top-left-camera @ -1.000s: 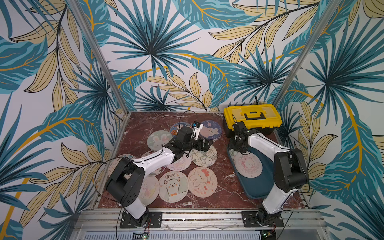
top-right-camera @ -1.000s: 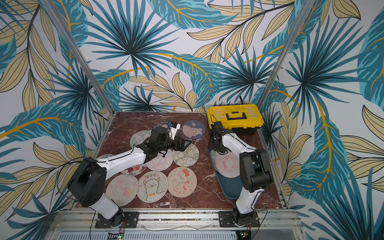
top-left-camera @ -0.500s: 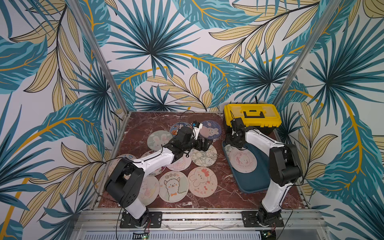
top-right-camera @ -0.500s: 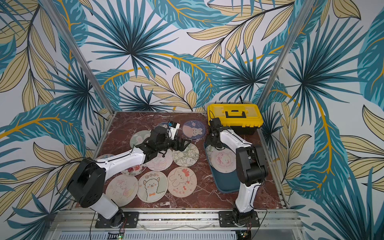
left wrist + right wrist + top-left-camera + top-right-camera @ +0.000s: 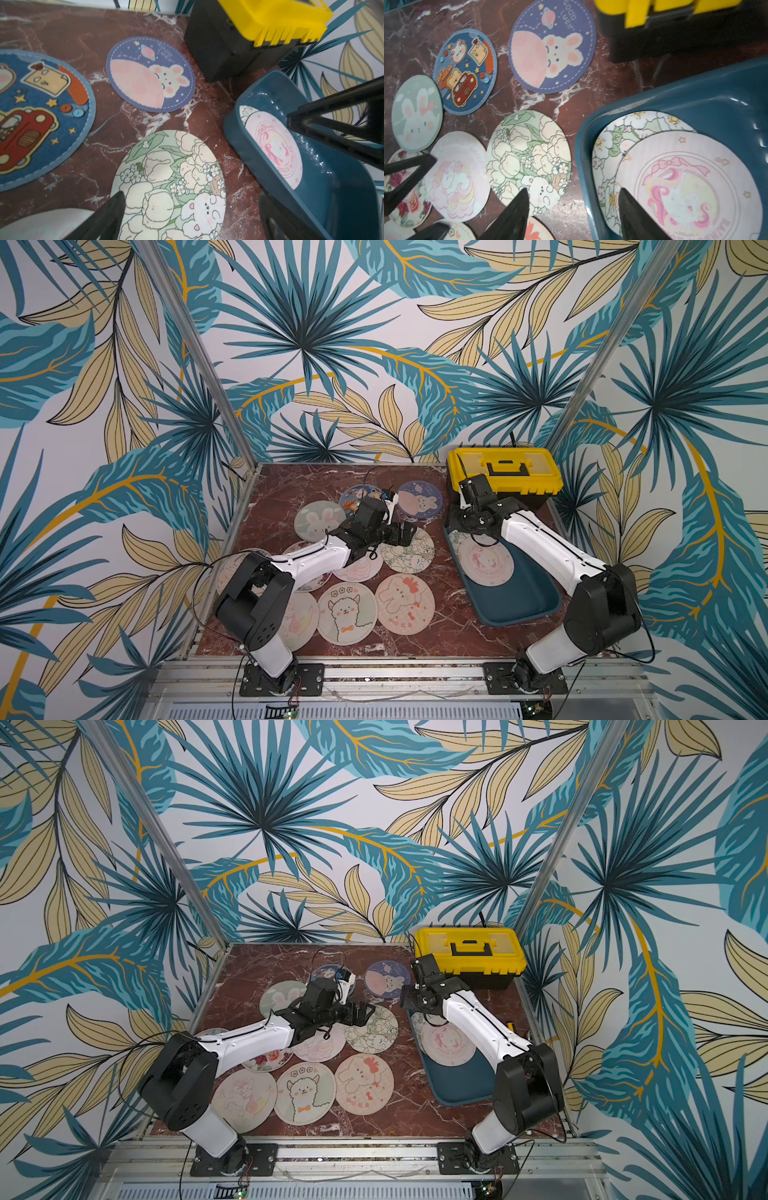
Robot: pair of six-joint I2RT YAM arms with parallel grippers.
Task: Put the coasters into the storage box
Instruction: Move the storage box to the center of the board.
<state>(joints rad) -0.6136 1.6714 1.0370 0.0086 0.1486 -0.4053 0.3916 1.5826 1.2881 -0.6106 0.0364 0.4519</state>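
Note:
Several round cartoon coasters lie on the marble table (image 5: pixel 440 614). My left gripper (image 5: pixel 409 531) hangs open just above the tulip coaster (image 5: pixel 409 549), which shows between its fingers (image 5: pixel 113 207) in the left wrist view (image 5: pixel 172 182). The dark teal storage box (image 5: pixel 519 597) sits at the right. It holds a pink unicorn coaster (image 5: pixel 485 562) lying over a flower coaster (image 5: pixel 612 137). My right gripper (image 5: pixel 455 522) is open at the box's far left corner. Its jaws are raised above the box wall (image 5: pixel 585 145), gripping nothing.
A black toolbox with a yellow lid (image 5: pixel 505 470) stands at the back right, close behind the storage box. A blue rabbit coaster (image 5: pixel 419 499) and a blue car coaster (image 5: pixel 41 116) lie at the back. More coasters fill the front left, partly under my left arm.
My right gripper has shifted a little left, to the box's far left corner. The storage box has slid and turned slightly left. My left arm has hardly moved.

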